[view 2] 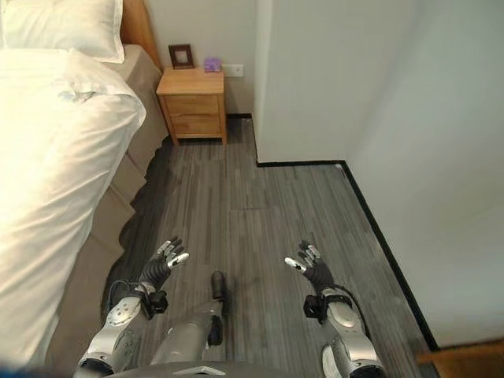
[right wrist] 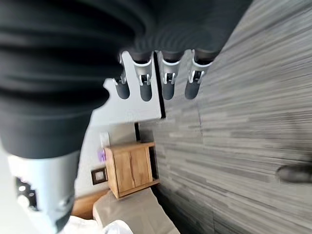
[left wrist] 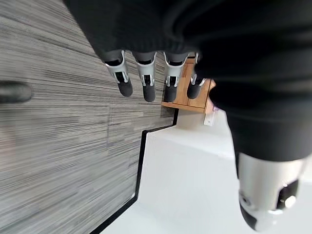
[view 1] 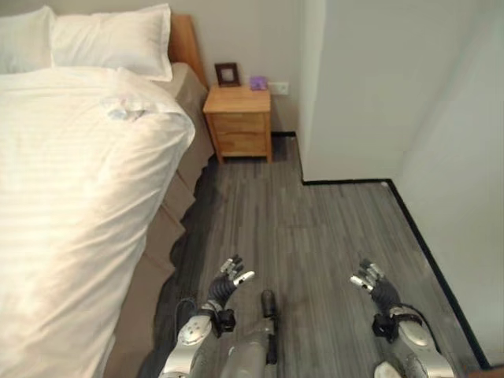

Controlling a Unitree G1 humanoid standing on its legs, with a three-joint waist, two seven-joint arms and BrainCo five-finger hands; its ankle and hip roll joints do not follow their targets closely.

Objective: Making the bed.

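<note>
Low in the frame, left hand and right hand over grey floor, fingers loose, holding nothing. At left, bed under white duvet. Upper left, pillows; beside them, wooden nightstand. No readable writing.

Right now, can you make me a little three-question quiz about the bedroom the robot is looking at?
1. True or false: the left hand is gripping the duvet.
2. What stands on the nightstand? A) a lamp B) a picture frame and a small purple thing C) a book
3. Fill in: both hands hang over the grey wooden ____.

Key:
1. False; both it and the right hand are open and hold nothing.
2. B
3. floor
</note>
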